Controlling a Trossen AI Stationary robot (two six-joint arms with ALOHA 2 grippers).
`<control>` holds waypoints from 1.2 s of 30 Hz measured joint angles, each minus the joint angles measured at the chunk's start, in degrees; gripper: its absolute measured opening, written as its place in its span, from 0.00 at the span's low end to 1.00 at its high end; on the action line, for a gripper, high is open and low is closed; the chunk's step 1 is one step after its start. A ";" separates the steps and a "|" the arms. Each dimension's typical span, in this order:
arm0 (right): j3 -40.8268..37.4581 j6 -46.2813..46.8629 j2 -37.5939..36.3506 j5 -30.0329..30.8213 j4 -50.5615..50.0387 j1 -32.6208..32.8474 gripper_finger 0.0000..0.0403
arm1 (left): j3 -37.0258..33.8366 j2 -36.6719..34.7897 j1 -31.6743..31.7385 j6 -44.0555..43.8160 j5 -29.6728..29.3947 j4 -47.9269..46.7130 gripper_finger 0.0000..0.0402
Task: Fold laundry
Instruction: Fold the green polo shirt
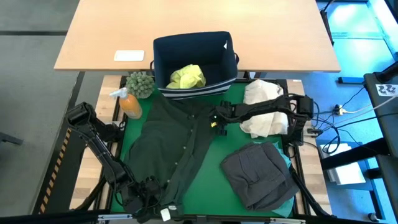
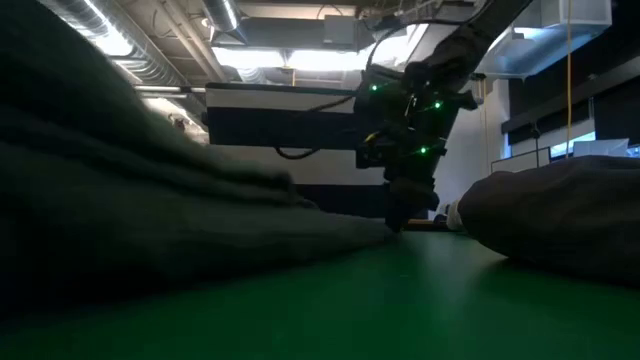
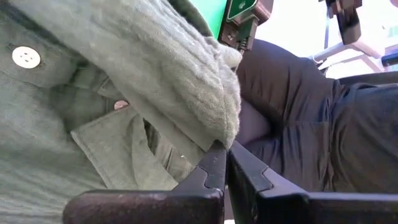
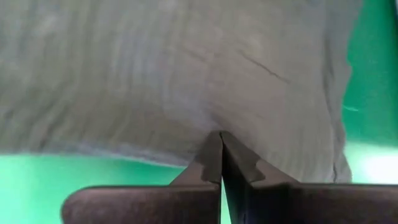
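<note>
A dark olive button shirt [image 1: 177,149] lies spread on the green mat [image 1: 211,186]. My left gripper [image 1: 158,208] is shut on the shirt at its near end. My right gripper [image 1: 217,122] is shut on its right edge, by the middle of the mat. A folded charcoal grey garment [image 1: 258,174] lies at the near right on a turquoise one [image 1: 287,163]. A yellow-green shirt [image 1: 186,76] sits in the navy bin [image 1: 165,56]. My left gripper pinches a thick folded edge of the olive shirt [image 3: 221,127] between its two fingers, near the button placket. The cloth bunches in several layers at the fingertips and is raised a little off the mat there. My right gripper pinches the shirt's right edge [image 4: 217,124] between its two fingers, coming steeply from above [image 2: 400,215]. Creases in the cloth run toward the fingertips. The rest of the shirt lies on the mat.
A cream cloth bundle [image 1: 264,109] lies under my right arm at the far right. An orange bottle [image 1: 129,104] and a small green plant [image 1: 140,84] stand at the far left of the mat. A wooden table [image 1: 280,37] is beyond the bin.
</note>
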 joint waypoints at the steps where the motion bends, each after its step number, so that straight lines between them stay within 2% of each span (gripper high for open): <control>1: 0.00 -0.01 -0.03 0.29 -0.14 -0.66 0.00 | 0.00 0.00 0.00 0.02 0.00 0.00 0.00; 11: -0.46 0.05 -3.75 -1.35 -5.28 -3.64 0.00 | 0.00 0.00 1.82 4.03 -3.75 0.12 0.00; 15: -0.44 3.65 -9.01 -6.48 -7.61 -1.59 0.00 | 0.00 0.00 1.86 4.49 -2.74 0.24 0.00; 21: -0.37 4.60 -14.60 -8.45 -2.87 5.76 0.00 | 0.00 0.00 1.88 5.55 -2.97 0.26 0.00; 27: -0.20 2.78 -12.29 -15.92 10.69 15.58 0.00 | 0.00 0.00 1.88 5.64 -3.39 0.22 0.00; 36: -0.34 -3.49 -2.96 -15.35 21.24 24.59 0.00 | 0.00 0.00 1.88 6.14 -3.45 -0.08 0.00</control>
